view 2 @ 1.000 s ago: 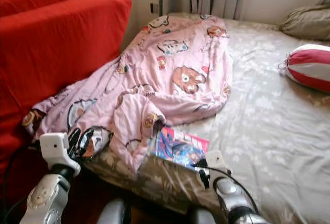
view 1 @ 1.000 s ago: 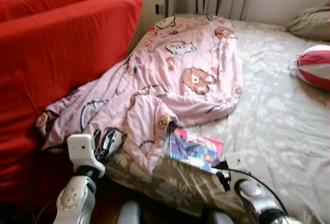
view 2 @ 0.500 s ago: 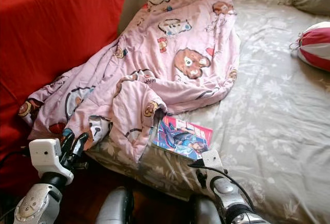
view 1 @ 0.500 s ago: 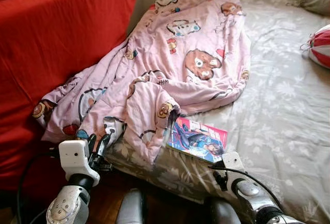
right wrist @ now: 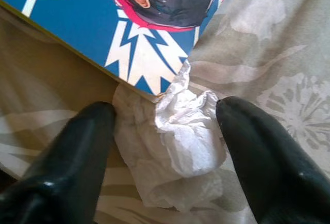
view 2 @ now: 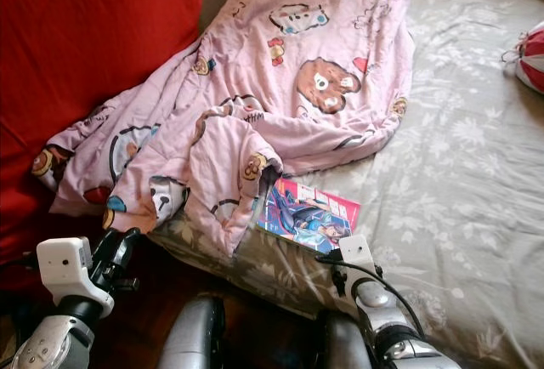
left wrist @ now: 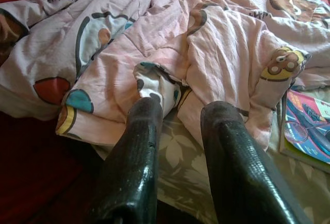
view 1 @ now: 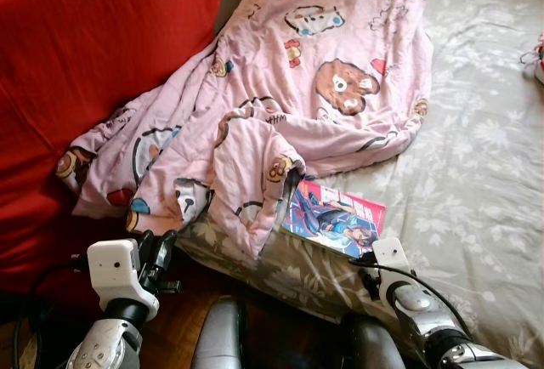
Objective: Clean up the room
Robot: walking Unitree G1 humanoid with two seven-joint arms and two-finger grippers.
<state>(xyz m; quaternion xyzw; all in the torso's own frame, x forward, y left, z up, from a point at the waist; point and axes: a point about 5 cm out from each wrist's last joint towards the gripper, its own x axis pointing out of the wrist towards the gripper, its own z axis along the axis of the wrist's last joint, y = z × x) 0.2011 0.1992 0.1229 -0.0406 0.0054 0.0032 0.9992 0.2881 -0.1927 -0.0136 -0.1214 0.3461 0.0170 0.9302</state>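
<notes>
**Q:** So what's the room like from where you stand?

**Me:** Pretty messy. I'm at the foot corner of a bed (view 1: 476, 156) with a grey-beige leaf-print sheet. A pink cartoon-bear blanket (view 1: 323, 71) is heaped across it, spilling against a red sofa (view 1: 93, 63) on my left. A comic book (view 1: 334, 216) lies flat on the sheet, one edge tucked under the blanket's fold. Dark wooden floor below.

**Q:** And the thing you're cleaning up?

**Me:** A crumpled white tissue (right wrist: 175, 146), wrinkled and bunched, lying on the sheet right at the comic's corner, touching it. My right gripper (right wrist: 165, 157) is spread wide around it, one finger on each side, neither one pressing it.

**Q:** Other arm?

**Me:** My left gripper (left wrist: 180, 131) is held well up by the bed's edge, fingers a bit apart and holding nothing, pointed at the blanket's hanging hem.
</notes>
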